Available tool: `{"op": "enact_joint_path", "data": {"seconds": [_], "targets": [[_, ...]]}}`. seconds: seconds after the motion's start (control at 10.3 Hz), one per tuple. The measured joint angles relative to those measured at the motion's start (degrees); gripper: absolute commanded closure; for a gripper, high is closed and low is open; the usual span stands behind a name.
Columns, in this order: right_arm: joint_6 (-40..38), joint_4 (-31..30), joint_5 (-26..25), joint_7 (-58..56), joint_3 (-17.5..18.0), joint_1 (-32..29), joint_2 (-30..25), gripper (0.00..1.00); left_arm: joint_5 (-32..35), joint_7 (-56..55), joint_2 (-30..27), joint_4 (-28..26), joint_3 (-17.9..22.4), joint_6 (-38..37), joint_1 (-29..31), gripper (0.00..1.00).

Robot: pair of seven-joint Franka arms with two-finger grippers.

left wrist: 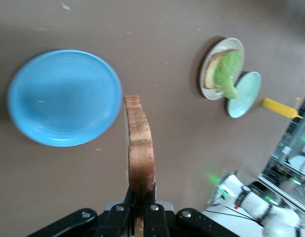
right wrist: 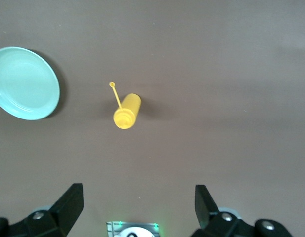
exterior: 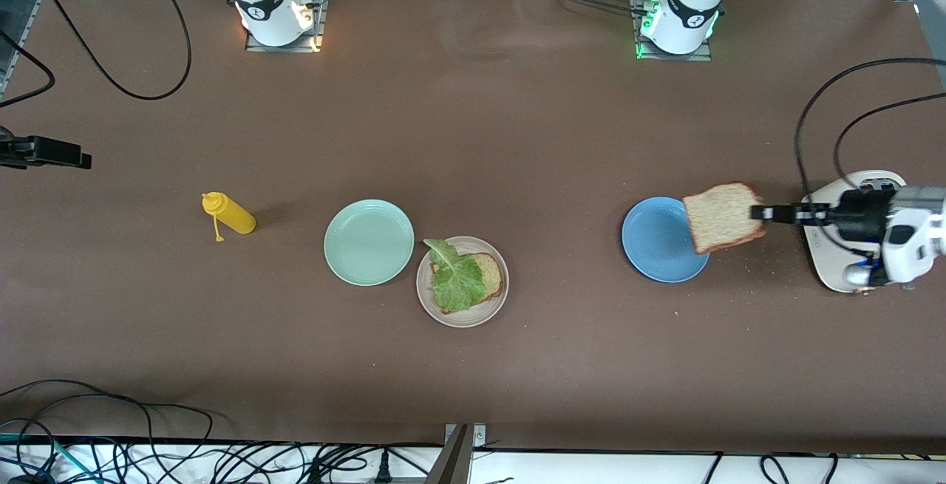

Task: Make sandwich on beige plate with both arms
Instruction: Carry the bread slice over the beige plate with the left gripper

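Observation:
My left gripper is shut on the crust edge of a brown bread slice and holds it in the air over the rim of the blue plate at the left arm's end. In the left wrist view the slice stands edge-on between the shut fingers of that gripper. The beige plate holds another bread slice with a green lettuce leaf on top; the plate also shows in the left wrist view. My right gripper is open and empty, high over the table off to the side of the yellow bottle.
A mint-green plate lies beside the beige plate toward the right arm's end. The yellow squeeze bottle lies on its side past it. A white device sits under the left wrist. Cables run along the table's edges.

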Motion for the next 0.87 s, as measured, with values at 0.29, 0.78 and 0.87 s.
{"op": "enact_joint_path", "data": {"seconds": [0.29,0.78,0.87], "targets": [[7.4,-11.4,-0.2,1.1,5.3,-3.3,-6.8,0.0,-11.4,-3.9,3.1,0.0,0.0,5.7,-7.5,1.0],[9.0,-14.5,-0.6,2.5,6.2,-1.9,-8.1,0.0,-25.2,-5.0,9.0,0.0,0.0,15.2,-15.2,1.0],[9.0,-14.5,-0.6,2.5,6.2,-1.9,-8.0,0.0,-27.0,-5.0,9.8,0.0,0.0,16.5,-15.6,1.0]]}}
